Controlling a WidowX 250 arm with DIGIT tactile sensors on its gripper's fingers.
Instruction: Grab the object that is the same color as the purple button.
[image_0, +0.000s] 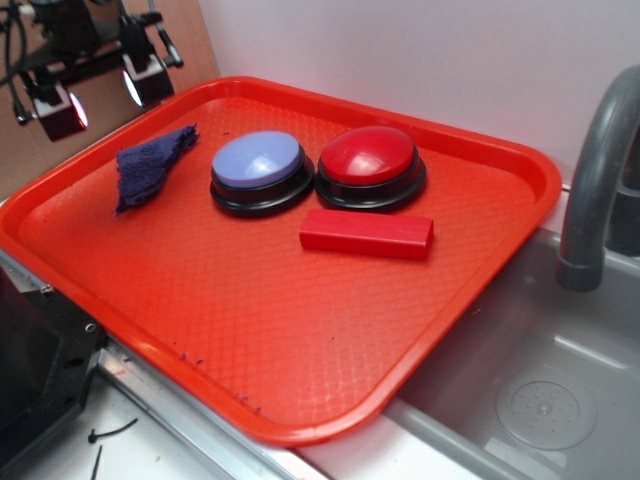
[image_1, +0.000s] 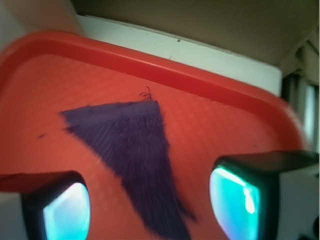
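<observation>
Gripper (image_1: 150, 200) spread above purple rag (image_1: 132, 150)

Dark purple-blue rag (image_0: 152, 164), fuzzy, faintly ribbed, on an orange-red tray (image_0: 250, 330) embossed with a diamond grid. Right of the rag: pale lavender button (image_0: 258, 160) on a black base, then a glossy red button (image_0: 367, 155), also black-based. In front of those, a plain red block (image_0: 367, 234). Gripper (image_1: 150, 205) pads (image_1: 232, 200) glowing teal, possibly only reflected light; housings black.
</observation>
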